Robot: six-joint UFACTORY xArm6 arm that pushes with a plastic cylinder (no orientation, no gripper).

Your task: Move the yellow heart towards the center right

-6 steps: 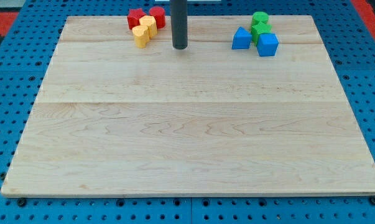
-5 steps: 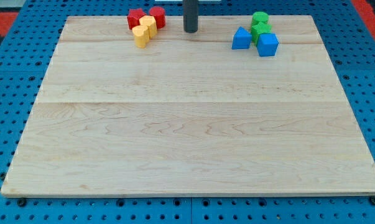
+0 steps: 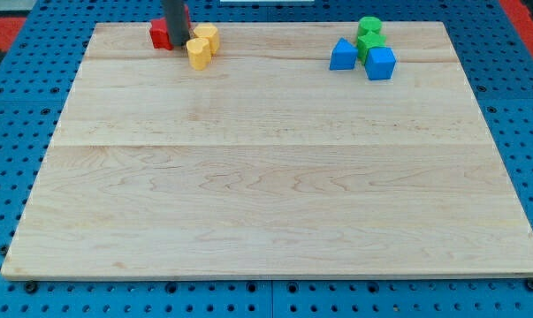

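Observation:
Two yellow blocks touch each other near the view's top left: one (image 3: 207,37) sits higher and one (image 3: 198,53) lower. The lower one is the heart. My tip (image 3: 176,44) stands just left of the yellow pair, close against it. A red block (image 3: 160,34) lies right beside the rod on its left. A bit of another red block (image 3: 186,12) shows behind the rod. All sit on the wooden board (image 3: 266,177).
At the view's top right there is a cluster: a blue triangular block (image 3: 342,55), a blue cube (image 3: 381,63) and two green blocks (image 3: 369,26) (image 3: 368,44). A blue pegboard (image 3: 19,132) surrounds the board.
My tip has moved from the right of the red and yellow cluster into its middle. The red blocks have shifted left. The yellow blocks have barely moved.

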